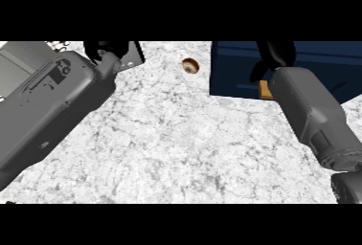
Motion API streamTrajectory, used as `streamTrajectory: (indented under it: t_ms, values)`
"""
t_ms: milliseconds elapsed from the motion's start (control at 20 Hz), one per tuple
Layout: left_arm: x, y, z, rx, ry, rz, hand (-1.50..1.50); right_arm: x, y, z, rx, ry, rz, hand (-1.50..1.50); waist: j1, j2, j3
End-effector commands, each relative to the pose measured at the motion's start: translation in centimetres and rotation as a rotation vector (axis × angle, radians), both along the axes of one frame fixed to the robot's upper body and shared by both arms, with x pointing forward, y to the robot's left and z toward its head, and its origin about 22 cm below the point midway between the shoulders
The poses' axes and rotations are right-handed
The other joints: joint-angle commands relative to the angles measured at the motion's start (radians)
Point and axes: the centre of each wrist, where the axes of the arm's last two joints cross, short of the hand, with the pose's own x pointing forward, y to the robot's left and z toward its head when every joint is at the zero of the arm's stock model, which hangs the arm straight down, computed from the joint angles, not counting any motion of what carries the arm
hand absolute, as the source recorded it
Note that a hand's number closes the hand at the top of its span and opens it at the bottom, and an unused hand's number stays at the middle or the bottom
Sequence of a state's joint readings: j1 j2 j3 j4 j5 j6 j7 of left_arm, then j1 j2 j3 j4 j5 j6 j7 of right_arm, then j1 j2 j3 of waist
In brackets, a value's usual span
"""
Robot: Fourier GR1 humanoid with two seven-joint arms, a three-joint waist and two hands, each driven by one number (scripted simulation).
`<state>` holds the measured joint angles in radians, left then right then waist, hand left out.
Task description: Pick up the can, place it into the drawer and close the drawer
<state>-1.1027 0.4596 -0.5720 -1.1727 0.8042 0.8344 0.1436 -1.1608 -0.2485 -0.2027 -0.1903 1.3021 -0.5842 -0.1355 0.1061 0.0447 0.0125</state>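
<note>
The can (189,66) stands on the white marble counter (184,143) near its far edge, seen end-on as a small brown oval, just left of the dark blue drawer (237,67) that fills the far right corner. No hand touches it. The right hand (274,55) is over the drawer, well to the right of the can, with the drawer's near-left corner between them; its dark fingers hang down, but whether they are curled or straight I cannot tell, and a small orange patch by the wrist is too hidden to name. The left hand (106,50) sits near the far left of the counter, on the can's other side and about as far off; its fingers are mostly cut off by the view's upper limit, so its state is also beyond telling. With the can outside the drawer, the job in hand looks to be getting hold of it. To do that well, the nearer-suited hand should come in from above, fingers and thumb spread to either side of the can's round body, since a can standing upright may tip if nudged from one side only.
</note>
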Motion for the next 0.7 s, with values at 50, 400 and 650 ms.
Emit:
streamTrajectory:
  t_ms: [50, 400, 650]
  values:
    - [-0.3, 0.7, 0.6, -0.007, 0.007, -0.012, -1.50, 1.1, 2.7, 3.5, 0.202, -0.016, 0.124, -1.50, 0.015, -0.013, -0.008]
    - [-0.7, 0.5, 0.3, 0.000, -0.005, 0.000, -1.50, 1.1, 3.2, 3.0, 0.670, 0.020, 0.151, -1.50, 0.009, -0.013, -0.003]
    - [-1.0, 1.0, 0.6, -0.006, 0.011, -0.001, -1.50, 1.2, 2.6, 3.4, 0.744, 0.036, 0.175, -1.50, 0.001, -0.014, -0.008]
